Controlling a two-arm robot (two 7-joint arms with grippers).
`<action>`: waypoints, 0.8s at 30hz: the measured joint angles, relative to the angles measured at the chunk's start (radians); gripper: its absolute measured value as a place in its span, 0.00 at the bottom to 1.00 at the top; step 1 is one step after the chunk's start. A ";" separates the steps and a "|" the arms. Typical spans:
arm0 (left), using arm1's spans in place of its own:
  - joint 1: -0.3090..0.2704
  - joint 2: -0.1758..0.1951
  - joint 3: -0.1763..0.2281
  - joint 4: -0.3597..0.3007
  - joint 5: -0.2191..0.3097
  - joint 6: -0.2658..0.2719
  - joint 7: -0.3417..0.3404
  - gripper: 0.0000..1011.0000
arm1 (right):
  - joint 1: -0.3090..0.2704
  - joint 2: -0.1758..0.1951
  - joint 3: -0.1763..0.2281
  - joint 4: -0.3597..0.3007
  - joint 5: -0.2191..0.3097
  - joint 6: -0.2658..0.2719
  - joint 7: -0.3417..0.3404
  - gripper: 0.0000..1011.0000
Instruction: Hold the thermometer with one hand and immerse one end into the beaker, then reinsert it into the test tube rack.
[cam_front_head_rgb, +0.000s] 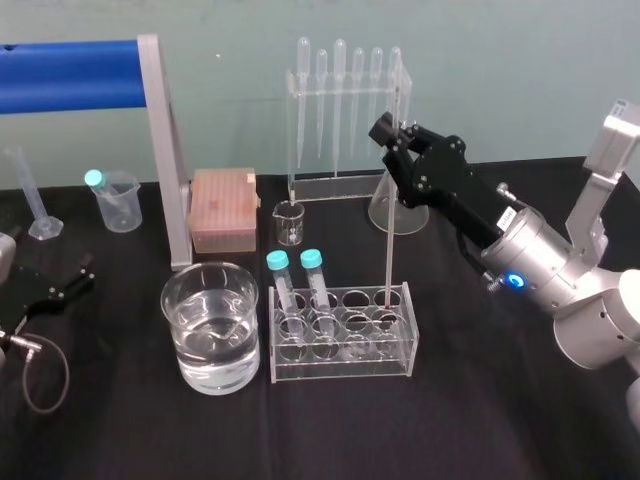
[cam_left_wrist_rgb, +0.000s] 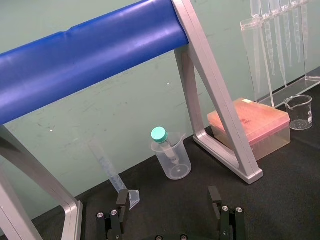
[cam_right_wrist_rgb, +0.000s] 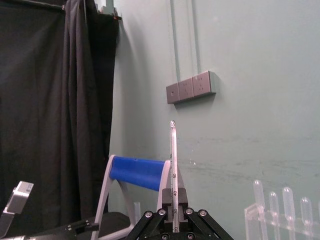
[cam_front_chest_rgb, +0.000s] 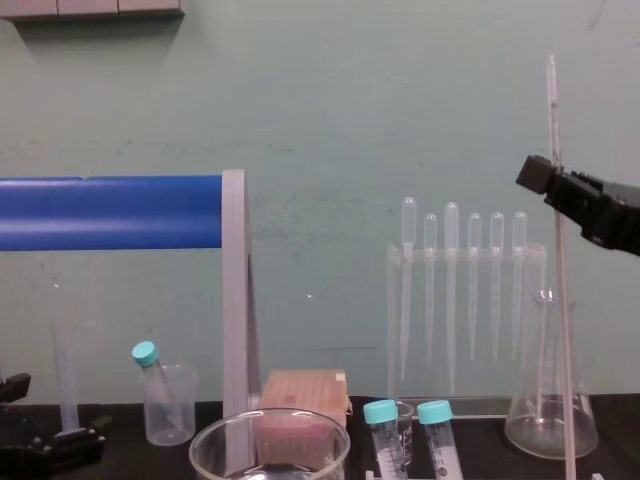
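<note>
**Thermometer upright in the rack, right gripper clamped on its stem**

At the far left the left gripper (cam_front_head_rgb: 75, 280) lies low on the black table (cam_front_head_rgb: 480, 420), well apart from the glassware; in the left wrist view its fingers (cam_left_wrist_rgb: 122, 201) stand wide apart with nothing between them. Behind it stands a graduated cylinder (cam_front_head_rgb: 30, 195), then a small beaker (cam_front_head_rgb: 118, 205) with a teal-capped tube leaning in it; over both runs the blue bar (cam_front_head_rgb: 65, 75) of a grey frame. Right of the frame's leg sits a pink tip box (cam_front_head_rgb: 222, 208). In front of that box stands the large beaker (cam_front_head_rgb: 182, 335), partly filled with clear liquid and just beside the left end of the test tube rack (cam_front_head_rgb: 340, 373). Two teal-capped tubes (cam_front_head_rgb: 278, 262) fill holes at the rack's left end.

The thermometer (cam_front_head_rgb: 391, 220) stands nearly upright, its lower end in the rightmost hole of the rack's back row and apart from the large beaker; in the chest view its top rises above the pipettes (cam_front_chest_rgb: 450, 280) hanging in the stand behind; a conical flask (cam_front_head_rgb: 400, 212) stands behind it. The right gripper (cam_front_head_rgb: 388, 133) reaches in from the right, high above the rack; its fingers are closed on the thermometer's upper stem, and in the right wrist view the scale runs up from between them; a blue ring (cam_front_head_rgb: 515, 281) glows on its silver wrist.
</note>
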 joint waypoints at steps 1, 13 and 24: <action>0.000 0.000 0.000 0.000 0.000 0.000 0.000 1.00 | 0.000 -0.001 -0.001 0.004 0.000 0.000 0.001 0.06; 0.000 0.000 0.000 0.000 0.000 0.000 0.000 1.00 | 0.019 -0.026 -0.022 0.077 0.001 -0.013 0.030 0.06; 0.000 0.000 0.000 0.000 0.000 0.000 0.000 1.00 | 0.021 -0.030 -0.029 0.099 0.007 0.002 0.031 0.06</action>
